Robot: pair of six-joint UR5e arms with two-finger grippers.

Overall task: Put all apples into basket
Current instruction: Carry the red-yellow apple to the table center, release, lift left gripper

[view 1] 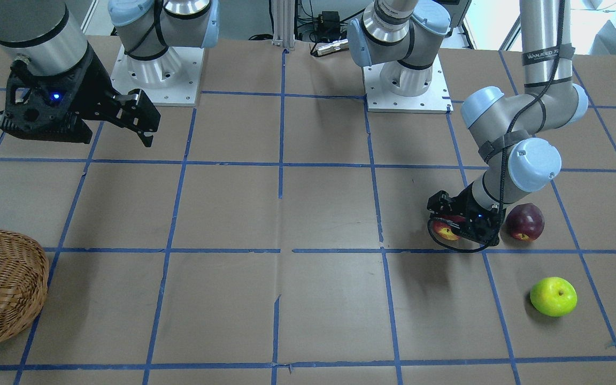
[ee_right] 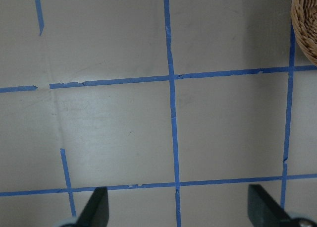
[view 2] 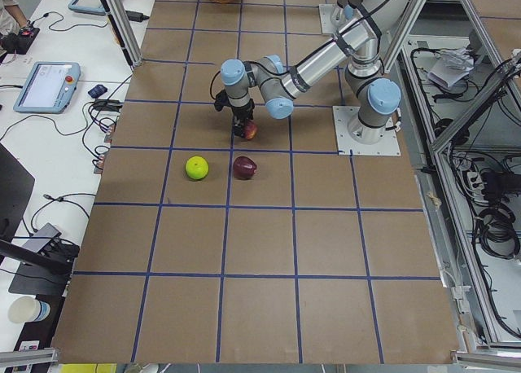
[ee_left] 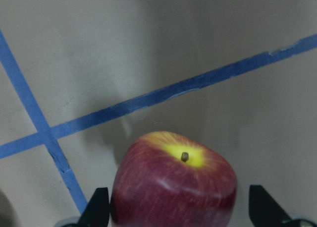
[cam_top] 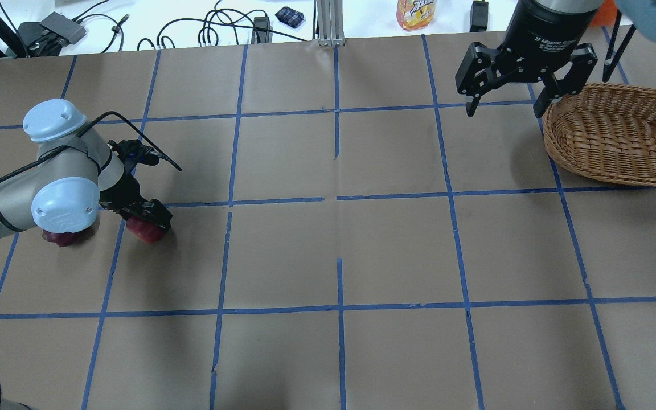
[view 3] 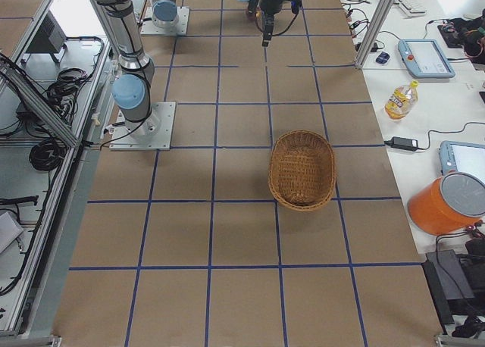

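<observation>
Brown paper-covered table (cam_top: 396,250) w/ a blue tape grid; white side bench beyond it w/ cables, a juice bottle (cam_top: 416,12), and an orange bucket (view 3: 447,203) in the right side view.

Left pincer (ee_left: 178,214) is down at table level near the robot's left end. It is spread wide and straddles the red apple (ee_left: 173,187). In the left wrist view one finger (ee_left: 99,209) sits just beside the apple's skin. The other finger (ee_left: 262,209) stands clear w/ a visible gap, so there's no grip on it. The apple seems to rest on the paper, yellow stem end facing the wrist cam, just short of a tape line.

Maroon apple (view 1: 524,222) lies just beside the left arm's wrist, outboard of the red one. From overhead it's partly hidden under the wrist joint. Green apple (view 1: 553,296) sits alone on the table, near the maroon one but apart from it, toward the operators' side. All 3 apples are on the table, outside the basket.

Basket (cam_top: 613,171), oval wicker, is at the robot's right end, well apart from the apples.

Right pincer (cam_top: 504,105) hangs above the table just beside the basket's inner end. Jaws are wide apart w/ nothing between them. Its wrist cam shows only bare paper, tape lines and a bit of basket rim at the frame corner.
</observation>
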